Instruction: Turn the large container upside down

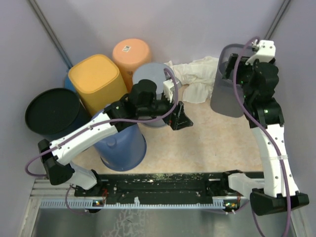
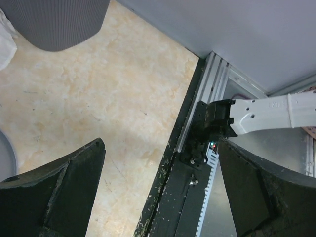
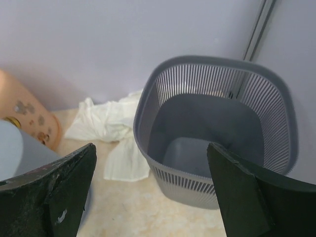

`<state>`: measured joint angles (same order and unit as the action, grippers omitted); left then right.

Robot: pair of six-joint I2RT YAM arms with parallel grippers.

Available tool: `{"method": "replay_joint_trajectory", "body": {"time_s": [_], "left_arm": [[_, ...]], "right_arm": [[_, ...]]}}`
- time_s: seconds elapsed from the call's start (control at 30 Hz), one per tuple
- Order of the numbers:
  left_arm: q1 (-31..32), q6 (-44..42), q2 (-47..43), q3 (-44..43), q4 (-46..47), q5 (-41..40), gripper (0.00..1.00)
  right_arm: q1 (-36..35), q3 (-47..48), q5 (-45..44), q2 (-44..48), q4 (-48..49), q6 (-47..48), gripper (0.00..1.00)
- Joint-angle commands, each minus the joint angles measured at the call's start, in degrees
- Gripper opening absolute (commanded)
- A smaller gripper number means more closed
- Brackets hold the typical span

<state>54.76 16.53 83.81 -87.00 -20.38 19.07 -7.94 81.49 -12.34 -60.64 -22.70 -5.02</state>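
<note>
Boundaries: we find the table closed in by a back wall and a right wall, with a black rail along the near edge.

The left half of the table is crowded. A black bin, a yellow container, a peach container, a pale grey-blue container and a blue bucket stand close together there. The left arm lies across that group.

Open room: bare surface runs from the middle of the table to the right arm, between the rail and a white cloth crumpled against the back wall.

Task item: the grey slatted container stands in the back right corner, upright with its mouth up. Both walls are close behind it and to its right. The cloth lies just beside its left foot; we cannot tell whether they touch.

Right gripper: it hangs above and just in front of the container, looking down into the mouth. Its fingers are spread wide, one to the left of the container and the other overlapping its lower right part in the wrist view. They grip nothing, and we see no contact with the rim.

Left gripper: it hovers over the bare middle of the table with its fingers wide apart and nothing between them. It is well apart from the grey slatted container.
</note>
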Motion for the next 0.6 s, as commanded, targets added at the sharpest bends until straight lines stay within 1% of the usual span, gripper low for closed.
{"method": "replay_joint_trajectory", "body": {"time_s": [0.0, 0.13, 0.23, 0.33, 0.47, 0.53, 0.57], "left_arm": [[0.6, -0.9, -1.8, 2.9, 3.8, 0.9, 1.0], [0.6, -0.7, -2.9, 5.2, 3.4, 0.7, 1.0], [0.7, 0.0, -3.4, 6.5, 3.9, 0.8, 1.0], [0.8, 0.5, -3.7, 7.2, 4.3, 0.7, 1.0], [0.9, 0.6, -4.4, 8.4, 4.4, 0.4, 1.0], [0.9, 0.6, -4.6, 9.1, 4.5, 0.2, 1.0], [0.9, 0.6, -4.6, 9.3, 4.6, 0.2, 1.0]], "right_arm": [[0.9, 7.4, 1.8, -7.8, -11.3, 5.7, 0.93], [1.3, 17.3, 6.3, -17.3, -18.5, 9.2, 0.93], [1.4, 21.3, 7.0, -23.1, -21.0, 10.4, 0.91], [1.4, 24.4, 6.8, -28.3, -22.8, 11.0, 0.87], [1.5, 25.1, 8.2, -30.6, -23.1, 11.0, 0.7], [1.5, 24.6, 9.0, -30.5, -23.1, 11.1, 0.54], [1.4, 24.4, 9.3, -30.3, -23.5, 11.2, 0.45]]}}
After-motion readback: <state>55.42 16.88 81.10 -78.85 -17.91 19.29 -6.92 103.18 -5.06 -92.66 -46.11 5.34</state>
